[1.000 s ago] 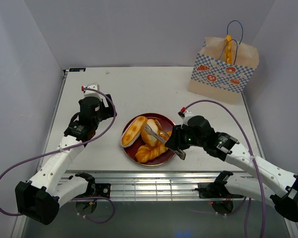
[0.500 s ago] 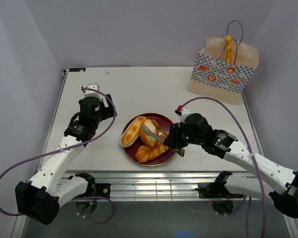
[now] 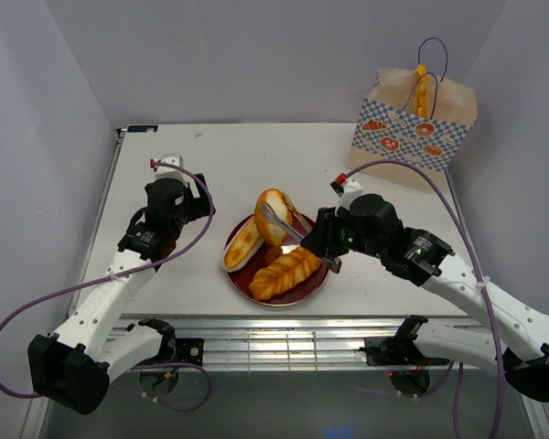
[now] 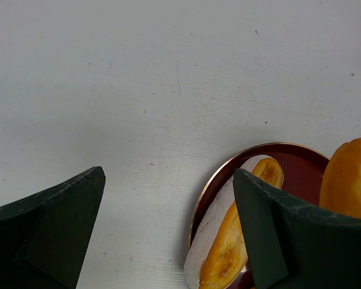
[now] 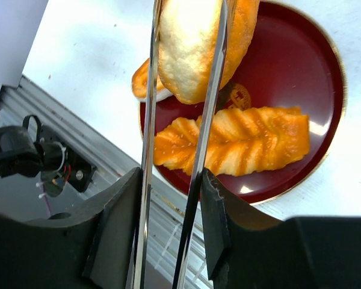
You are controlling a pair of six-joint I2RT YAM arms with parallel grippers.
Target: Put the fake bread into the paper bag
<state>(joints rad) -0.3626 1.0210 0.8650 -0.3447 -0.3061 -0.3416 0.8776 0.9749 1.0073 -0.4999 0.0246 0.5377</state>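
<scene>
My right gripper [image 3: 328, 245] is shut on metal tongs [image 3: 288, 236]. The tongs pinch a round golden bun [image 3: 274, 214] and hold it lifted above the far side of the dark red plate [image 3: 308, 288]. In the right wrist view the bun [image 5: 198, 42] sits between the tong arms [image 5: 210, 102]. On the plate lie a braided loaf [image 3: 286, 272] and an oval roll [image 3: 242, 244]; the loaf also shows in the right wrist view [image 5: 234, 144]. The paper bag [image 3: 410, 130] stands at the far right with an orange piece [image 3: 421, 91] sticking out. My left gripper [image 3: 171, 203] is open and empty, left of the plate.
The left wrist view shows the plate's rim [image 4: 228, 174] and the oval roll [image 4: 228, 253] between my open fingers. The table's near edge has a metal rail [image 3: 284, 343]. Walls close in on both sides.
My right gripper has lifted the bun off the plate with the tongs and moved it up and towards the far side. The braided loaf now lies uncovered. The left arm has not moved.
</scene>
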